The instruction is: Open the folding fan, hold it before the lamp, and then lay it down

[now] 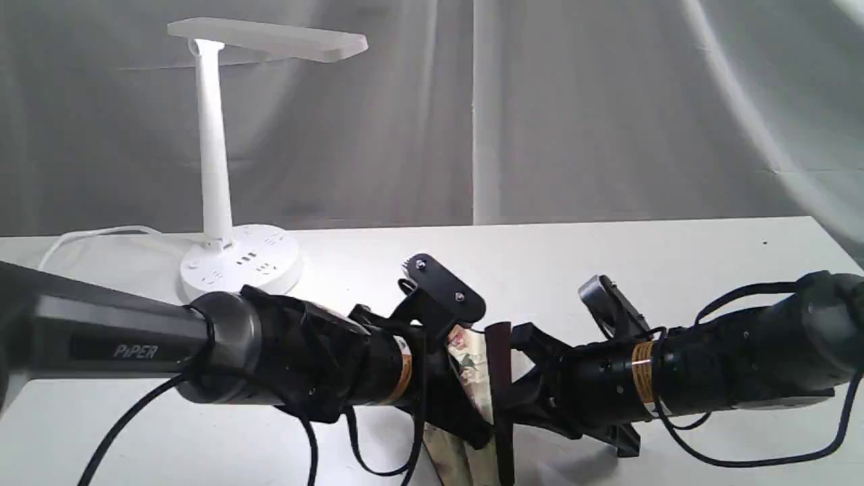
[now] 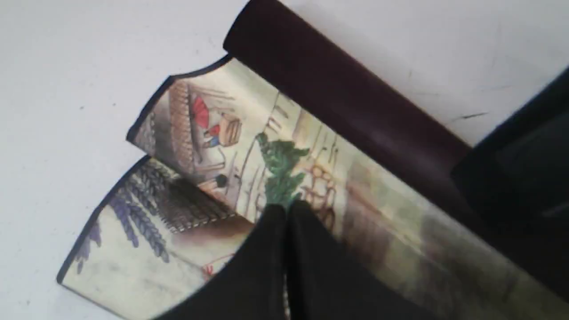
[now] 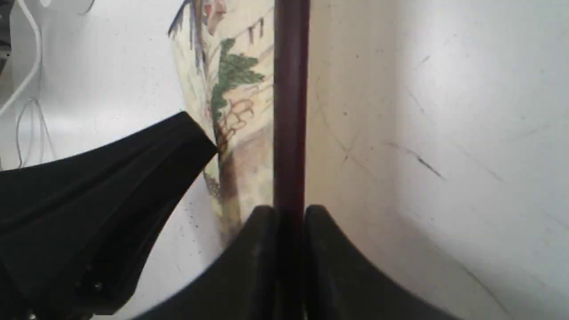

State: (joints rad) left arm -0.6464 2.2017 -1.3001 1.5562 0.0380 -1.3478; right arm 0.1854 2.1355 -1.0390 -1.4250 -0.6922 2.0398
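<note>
The folding fan [image 1: 470, 365] lies low over the white table [image 1: 675, 270] at the front middle, only a few pleats spread. Its painted paper [image 2: 249, 146] shows houses and a green tree. My left gripper [image 2: 286, 212] is shut on a painted pleat, and it also shows in the exterior view [image 1: 472, 422]. My right gripper [image 3: 290, 213] is shut on the dark maroon guard [image 3: 290, 111], which stands edge-up beside the paper [image 3: 240, 89]; it also shows in the exterior view [image 1: 513, 385]. The lamp [image 1: 212, 148] stands upright at the back left, apart from both grippers.
The lamp's round base [image 1: 240, 264] with sockets and its white cord [image 1: 94, 235] sit at the back left of the table. A grey curtain [image 1: 540, 108] hangs behind. Black cables [image 1: 742, 459] trail from both arms near the front edge.
</note>
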